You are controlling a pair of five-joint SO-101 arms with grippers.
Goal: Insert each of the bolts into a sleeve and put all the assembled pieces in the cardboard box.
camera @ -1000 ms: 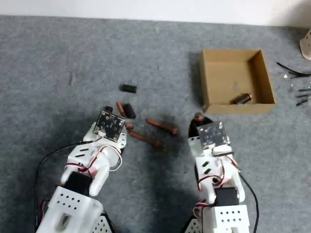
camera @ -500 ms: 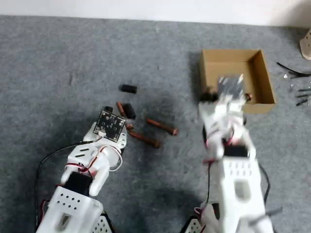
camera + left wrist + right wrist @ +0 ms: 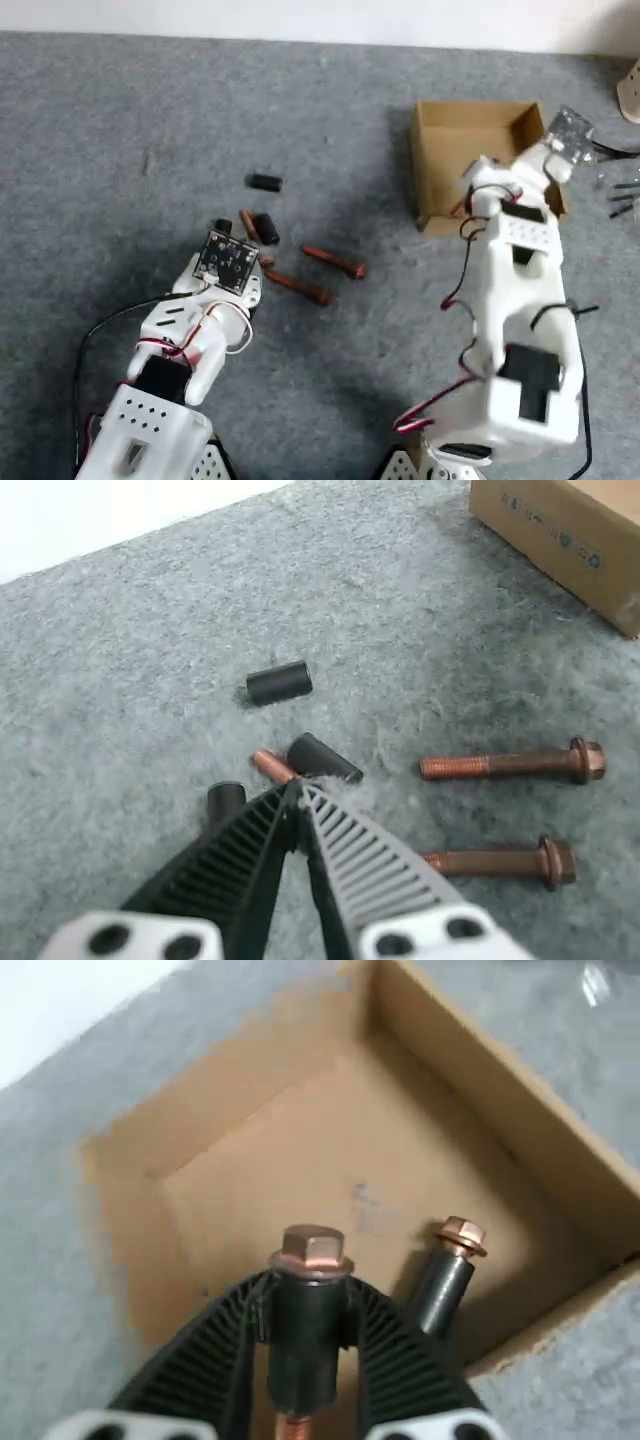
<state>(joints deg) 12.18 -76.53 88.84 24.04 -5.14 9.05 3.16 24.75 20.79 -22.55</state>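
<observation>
My right gripper (image 3: 308, 1295) is shut on a black sleeve with a copper bolt (image 3: 313, 1250) through it, held above the floor of the cardboard box (image 3: 230, 1175). One assembled piece (image 3: 447, 1270) lies inside by the near wall. In the high view the right arm (image 3: 510, 235) stretches over the box (image 3: 440, 160). My left gripper (image 3: 297, 792) is shut and holds nothing, low over the carpet. Just beyond its tips lie a sleeve (image 3: 322, 758) beside a copper end (image 3: 270, 765), another sleeve (image 3: 279, 682) and a third (image 3: 226, 800). Two bare bolts (image 3: 515, 764) (image 3: 500, 861) lie to one side.
Grey carpet covers the table. In the high view the loose bolts (image 3: 335, 261) (image 3: 298, 287) and sleeves (image 3: 264, 183) (image 3: 265, 228) sit between the left arm (image 3: 228, 262) and the box. Small dark parts (image 3: 620, 195) lie right of the box.
The right arm has swung from the carpet near the middle up and to the right, carrying the sleeved bolt over the box. The left arm has stayed still.
</observation>
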